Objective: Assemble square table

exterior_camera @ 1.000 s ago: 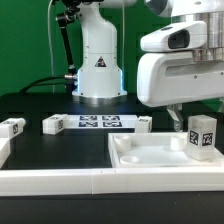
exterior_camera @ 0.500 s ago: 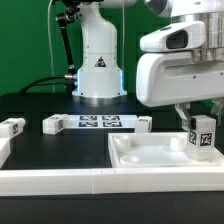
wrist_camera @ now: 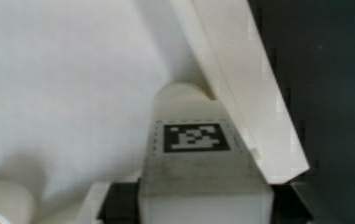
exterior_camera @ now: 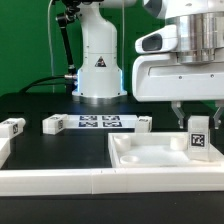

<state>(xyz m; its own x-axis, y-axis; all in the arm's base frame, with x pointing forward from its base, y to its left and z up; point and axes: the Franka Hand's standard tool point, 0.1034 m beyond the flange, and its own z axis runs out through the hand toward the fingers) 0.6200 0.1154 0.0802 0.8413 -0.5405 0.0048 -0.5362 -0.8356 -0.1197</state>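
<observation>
The white square slab (exterior_camera: 150,157) with its raised rim lies at the front on the exterior view's right. My gripper (exterior_camera: 198,120) hangs over the slab's near right corner and is shut on a white block leg (exterior_camera: 199,134), which stands upright with its tag facing the camera. In the wrist view the leg (wrist_camera: 195,137) sits between my dark fingers (wrist_camera: 124,200), over the slab's white surface (wrist_camera: 67,90) and close beside its rim (wrist_camera: 245,70). Three more legs lie on the black table: one at the far left (exterior_camera: 12,127), one left of centre (exterior_camera: 55,123), one at the centre (exterior_camera: 143,123).
The marker board (exterior_camera: 98,122) lies flat between two of the loose legs. The long white border rail (exterior_camera: 60,181) runs along the front edge. The robot base (exterior_camera: 97,62) stands at the back, with cables to its left.
My gripper has closed on the leg and turned; the leg still stands straight. The slab and the loose legs have not moved.
</observation>
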